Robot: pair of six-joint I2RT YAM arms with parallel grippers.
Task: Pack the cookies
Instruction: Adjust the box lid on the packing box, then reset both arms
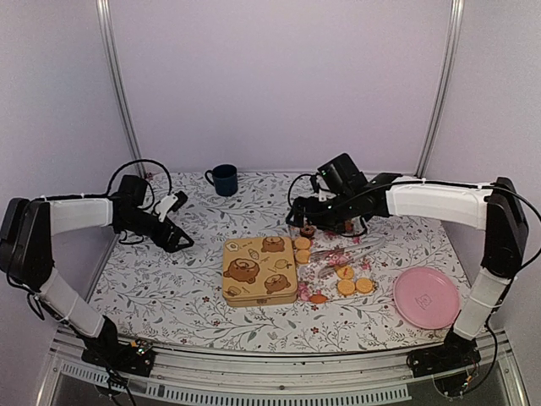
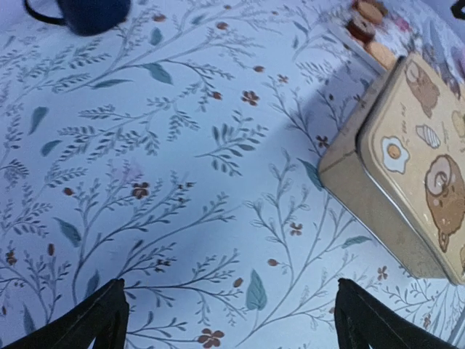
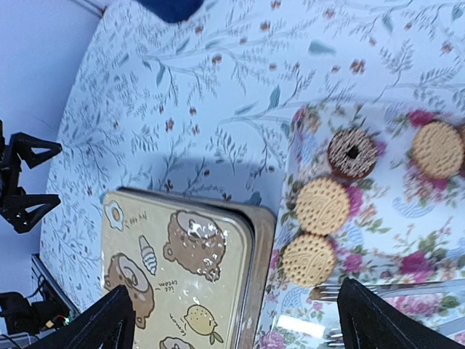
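Seeing tin (image 1: 259,271) lidded, cookies (image 3: 323,205) lying outside right of it | plate (image 1: 427,296) showing only overhead | left hand (image 2: 229,285), right hand (image 3: 232,285) gaping empty

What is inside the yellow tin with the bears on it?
Its inside is hidden: the tin has its lid on. The cookies that show lie outside it, on the rose-patterned sheet beside it.

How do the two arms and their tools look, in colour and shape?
The left arm and right arm have white tubular links between black joints, with black cables looping alongside. The left tool and right tool are black, each with two pointed fingers.
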